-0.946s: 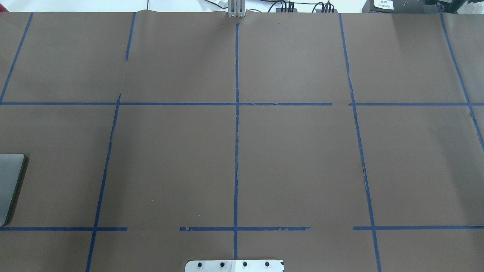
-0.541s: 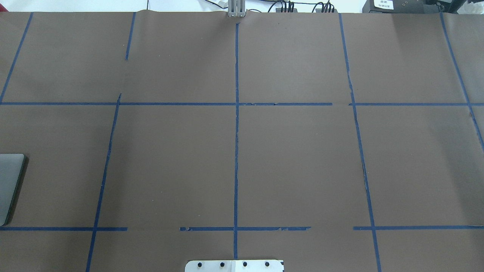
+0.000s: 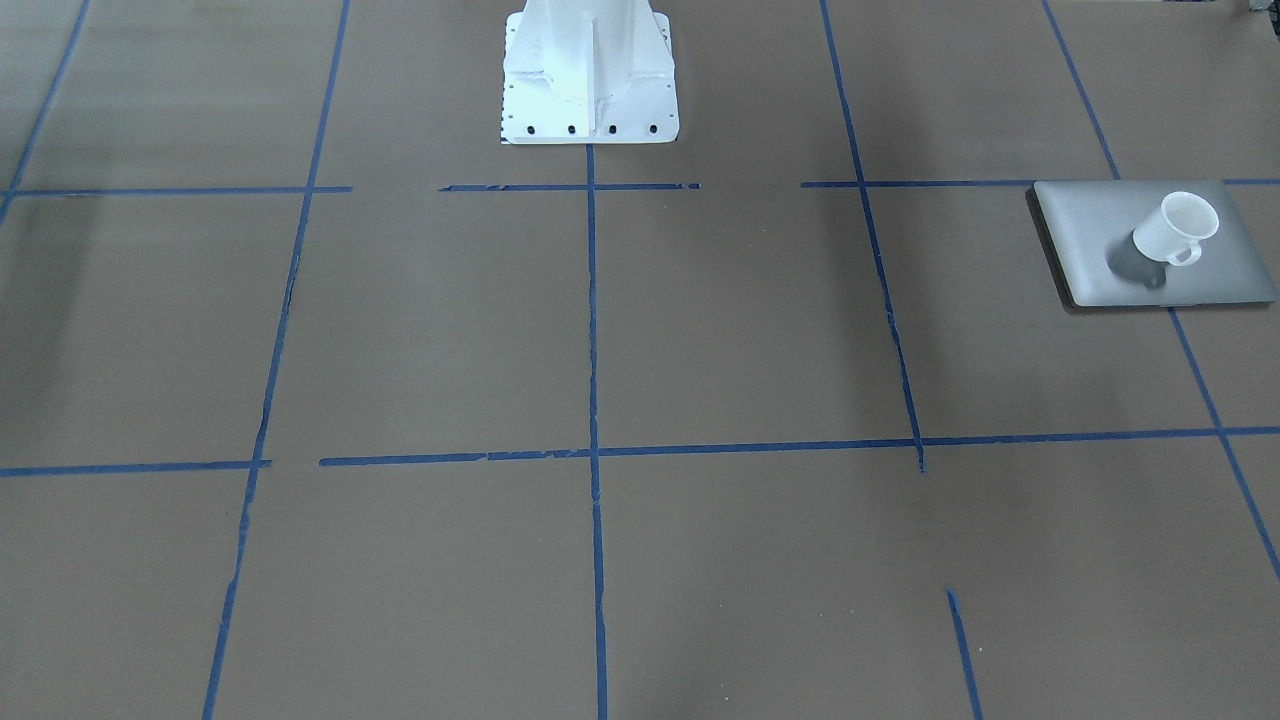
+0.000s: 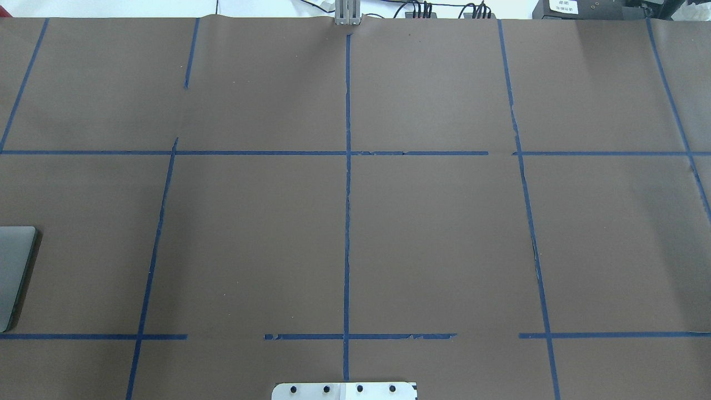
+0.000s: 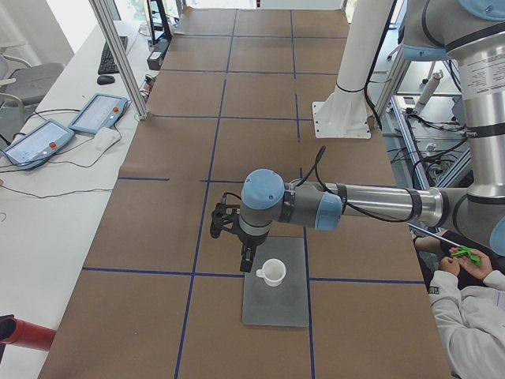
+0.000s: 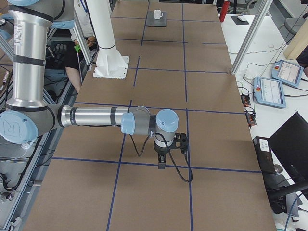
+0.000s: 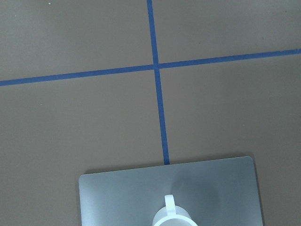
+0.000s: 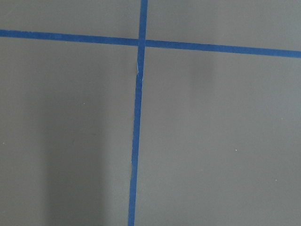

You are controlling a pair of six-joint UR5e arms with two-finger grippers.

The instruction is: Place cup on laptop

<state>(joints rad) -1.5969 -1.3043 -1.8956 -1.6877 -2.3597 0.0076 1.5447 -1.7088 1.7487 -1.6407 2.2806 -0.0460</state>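
Exterior front-facing view: the brown tabletop [image 3: 740, 330], gridded with blue tape [image 3: 592, 300], carries the closed silver-grey laptop [image 3: 1085, 225], lying flat at the robot's left end. The white cup [image 3: 1175, 228] stands upright on the laptop's lid, rim up, loop handle away from the operators' side. In the exterior left view, the left claw [image 5: 247, 258] hangs near the cup on its handle side; whether it is spread or pressed together cannot be told. The right claw [image 6: 161, 162] points down over bare tabletop, well apart from the laptop, its state equally unclear.
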